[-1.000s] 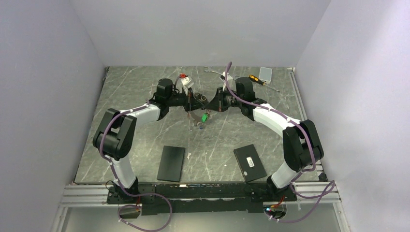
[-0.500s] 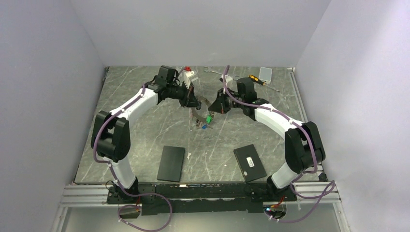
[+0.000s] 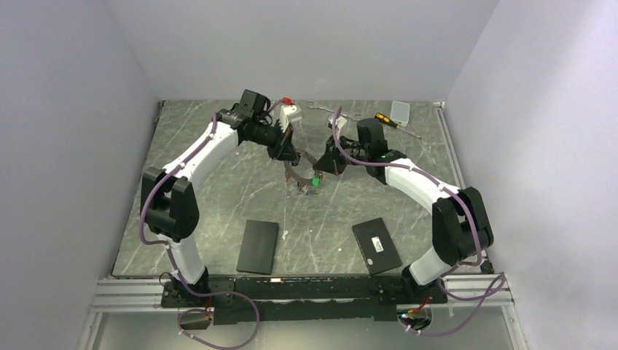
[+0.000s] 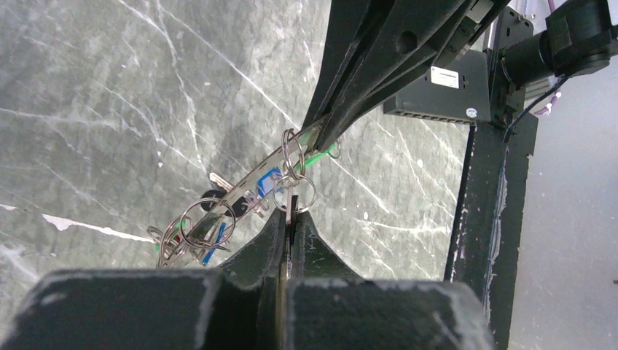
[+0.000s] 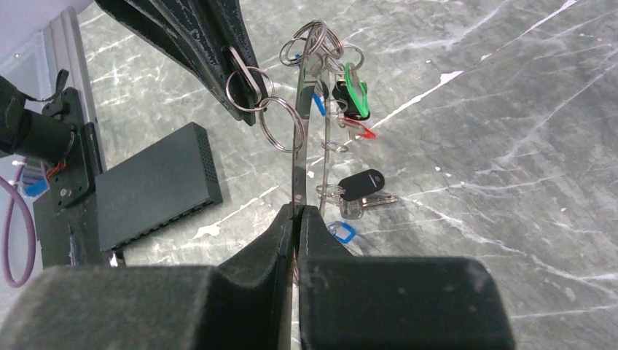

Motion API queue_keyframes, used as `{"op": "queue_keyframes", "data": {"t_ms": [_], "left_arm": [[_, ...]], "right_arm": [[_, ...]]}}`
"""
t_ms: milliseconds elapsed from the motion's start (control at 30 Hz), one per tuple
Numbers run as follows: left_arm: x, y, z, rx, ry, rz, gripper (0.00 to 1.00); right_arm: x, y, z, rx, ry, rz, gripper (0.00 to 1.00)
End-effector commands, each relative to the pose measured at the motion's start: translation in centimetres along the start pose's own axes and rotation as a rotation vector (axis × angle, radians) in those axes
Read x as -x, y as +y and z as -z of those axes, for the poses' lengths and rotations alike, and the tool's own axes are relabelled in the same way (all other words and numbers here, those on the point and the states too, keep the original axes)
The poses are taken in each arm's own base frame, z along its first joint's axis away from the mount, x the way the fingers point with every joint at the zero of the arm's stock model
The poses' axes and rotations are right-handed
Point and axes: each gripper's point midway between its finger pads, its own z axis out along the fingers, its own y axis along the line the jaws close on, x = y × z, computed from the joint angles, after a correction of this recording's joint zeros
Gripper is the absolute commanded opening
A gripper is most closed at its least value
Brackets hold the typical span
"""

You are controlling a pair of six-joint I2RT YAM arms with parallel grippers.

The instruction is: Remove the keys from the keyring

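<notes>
On your left, the left pincer (image 4: 291, 213) is pinched tight on a key, whose head hangs on a small split loop. That loop links into a second loop, and the second loop is threaded over the keyring (image 5: 298, 168).

The keyring hangs between the two arms, over the far middle of the surface (image 5: 510, 182). It is lifted at the gripped end. You cannot tell from these views whether its low end touches down.

Seen from the left wrist, its flat metal band runs slantwise across the front of your left fingertips, so your hold sits out to one side of the band, not in line with it. Most of the keys (image 5: 362, 184) bunch farther along the band, past the linked loop.

On your right, the right pincer (image 5: 297, 213) is clamped narrow on the band itself, and the band's long axis points straight away from its tips. The linked loop sits on the stretch nearest that grip.

A sideways pull will likely only tug, so the loop probably has to travel along the band. The pictures do not show where the band opens.
</notes>
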Motion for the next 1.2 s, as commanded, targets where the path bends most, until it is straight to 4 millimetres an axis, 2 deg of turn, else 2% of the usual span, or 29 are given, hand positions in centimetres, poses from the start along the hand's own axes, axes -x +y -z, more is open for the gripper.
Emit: {"op": "queue_keyframes", "data": {"t_ms": [0,100,200,333,467,600,700,933,1033,1167], "left_arm": [[0.2,-0.5,0.6,-0.018,0.021,-0.038,0.0],[-0.1,-1.5,0.1,-0.068,0.032,-0.039,0.0],[-0.2,-2.4,-0.4,-0.095,0.05,-0.05,0.0],[-0.2,-2.9,-0.7,-0.115,0.064,-0.033,0.0],[-0.1,-2.8,-0.9,-0.117,0.066,0.005,0.0],[0.1,-3.0,-1.1,-0.15,0.076,0.035,0.0],[0.0,-3.5,-0.9,-0.175,0.086,0.036,0.0],[0.3,-3.9,-1.0,-0.192,0.06,0.084,0.0],[0.7,-4.1,-1.3,-0.206,0.046,0.158,0.0],[1.3,-4.2,-1.4,-0.255,0.008,0.261,0.0]], "right_arm": [[0.8,-0.3,0.9,-0.006,-0.028,0.054,0.08],[0.9,-0.5,1.0,-0.019,-0.031,0.057,0.22],[1.4,-1.4,1.5,-0.051,-0.042,0.052,0.28],[2.0,-2.4,2.4,-0.074,-0.062,0.046,0.33],[2.2,-1.8,3.0,-0.038,-0.045,0.093,0.37],[2.2,0.6,3.5,0.095,-0.023,0.168,0.39],[2.3,1.6,3.6,0.153,-0.031,0.201,0.39],[3.5,1.8,2.4,0.148,-0.066,0.224,0.35],[3.8,2.1,1.6,0.108,-0.047,0.241,0.34],[3.5,2.3,1.6,0.087,-0.044,0.24,0.35]]}}
